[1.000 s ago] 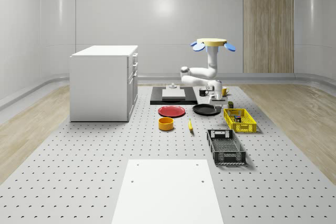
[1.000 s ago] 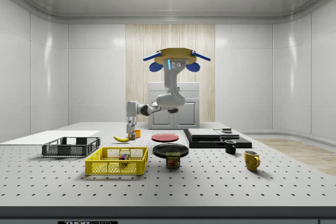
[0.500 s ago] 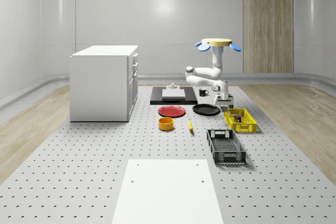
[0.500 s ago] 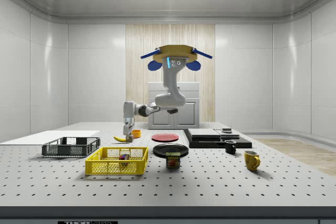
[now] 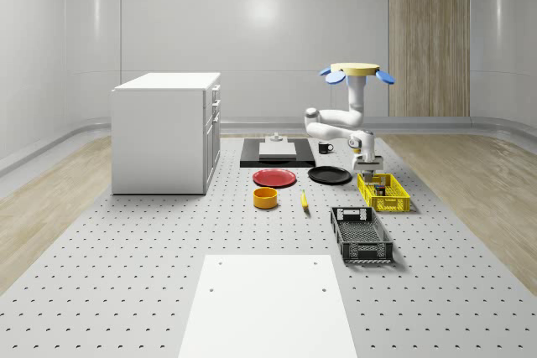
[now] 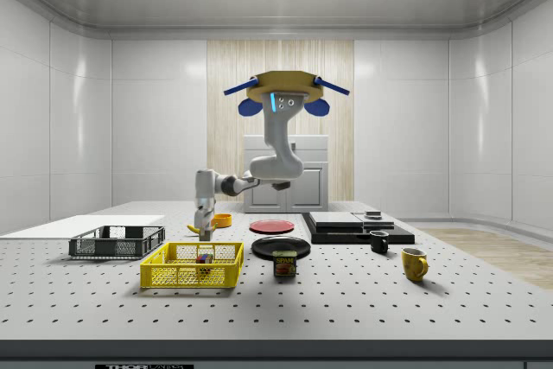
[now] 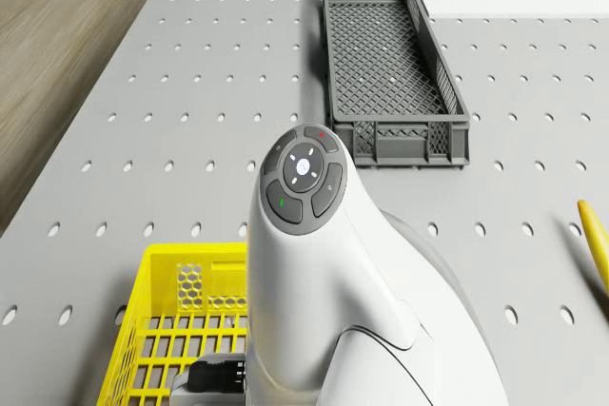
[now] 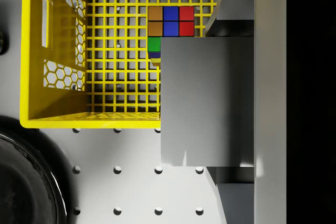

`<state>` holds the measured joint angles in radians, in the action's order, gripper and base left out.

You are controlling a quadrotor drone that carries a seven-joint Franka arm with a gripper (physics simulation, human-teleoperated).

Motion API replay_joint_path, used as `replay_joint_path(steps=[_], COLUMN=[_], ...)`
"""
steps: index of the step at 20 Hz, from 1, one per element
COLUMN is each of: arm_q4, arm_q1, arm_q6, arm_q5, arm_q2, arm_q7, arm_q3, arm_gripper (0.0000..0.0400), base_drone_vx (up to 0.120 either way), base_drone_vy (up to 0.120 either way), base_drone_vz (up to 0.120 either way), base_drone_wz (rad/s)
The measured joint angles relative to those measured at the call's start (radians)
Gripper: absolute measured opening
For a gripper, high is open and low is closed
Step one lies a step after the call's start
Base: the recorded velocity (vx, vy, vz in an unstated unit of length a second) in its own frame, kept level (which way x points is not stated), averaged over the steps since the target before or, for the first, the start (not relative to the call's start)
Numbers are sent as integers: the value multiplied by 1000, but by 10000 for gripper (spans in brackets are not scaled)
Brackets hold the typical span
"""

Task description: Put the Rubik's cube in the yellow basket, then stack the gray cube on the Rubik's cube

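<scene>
Step 2 in hand: Rubik's cube (image 8: 170, 21) sits in basket (image 8: 63, 51). Gripper (image 8: 231, 98) clamped on gray cube (image 8: 207, 100), drone (image 6: 281, 92) hovering near basket. Next: centre over Rubik's cube, lower, release.

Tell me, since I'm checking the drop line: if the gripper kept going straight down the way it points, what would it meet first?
The gripper, shut on the gray cube, points down at the yellow basket's near edge. The basket rim or the table beside it seems likeliest; the Rubik's cube sits farther in. Depth is unclear.
</scene>
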<state>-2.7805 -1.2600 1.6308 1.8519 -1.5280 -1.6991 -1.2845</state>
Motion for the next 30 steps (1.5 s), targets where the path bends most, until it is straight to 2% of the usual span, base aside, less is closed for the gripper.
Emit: replay_joint_path(steps=[11,28,30], arm_q4=[0,16,17], arm_q1=[-1,-31,-32], arm_q6=[4,24,24], arm_q5=[-2,48,50], arm_q2=[-4,-1,0], arm_q7=[-1,-21,-22], arm_q3=[0,53,54], arm_gripper=[250,250,301], base_drone_vx=[-11,-9,0], base_drone_vy=[116,0,0], base_drone_vz=[-15,0,0], base_drone_wz=[0,0,0])
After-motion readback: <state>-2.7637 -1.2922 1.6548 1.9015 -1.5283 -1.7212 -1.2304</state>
